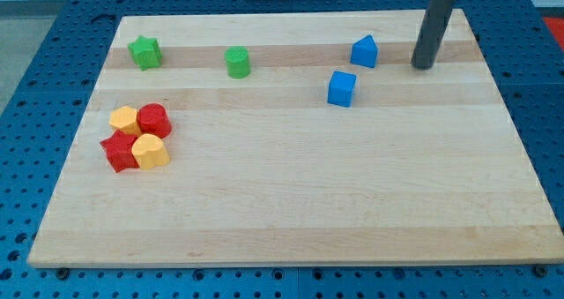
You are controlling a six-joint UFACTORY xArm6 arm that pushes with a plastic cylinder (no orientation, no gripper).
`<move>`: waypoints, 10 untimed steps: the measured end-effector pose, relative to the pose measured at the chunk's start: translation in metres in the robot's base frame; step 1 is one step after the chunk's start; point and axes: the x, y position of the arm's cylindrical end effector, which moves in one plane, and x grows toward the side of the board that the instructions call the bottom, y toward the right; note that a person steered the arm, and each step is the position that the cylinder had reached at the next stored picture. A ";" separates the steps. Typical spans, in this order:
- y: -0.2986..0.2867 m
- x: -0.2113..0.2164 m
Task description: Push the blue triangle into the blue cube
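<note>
The blue triangle (364,51) sits near the view's top, right of centre, on the wooden board (291,202). The blue cube (341,88) lies just below it and slightly to its left, with a small gap between them. My tip (424,67) rests on the board to the right of the blue triangle, a short way off and not touching it. The rod rises from it toward the view's top edge.
A green star (144,52) and a green cylinder (237,62) lie along the top left. A cluster of two red (154,120) and two yellow blocks (150,151) sits at the left. Blue perforated table surrounds the board.
</note>
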 end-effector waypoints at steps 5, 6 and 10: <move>-0.069 -0.009; -0.072 -0.040; -0.119 0.027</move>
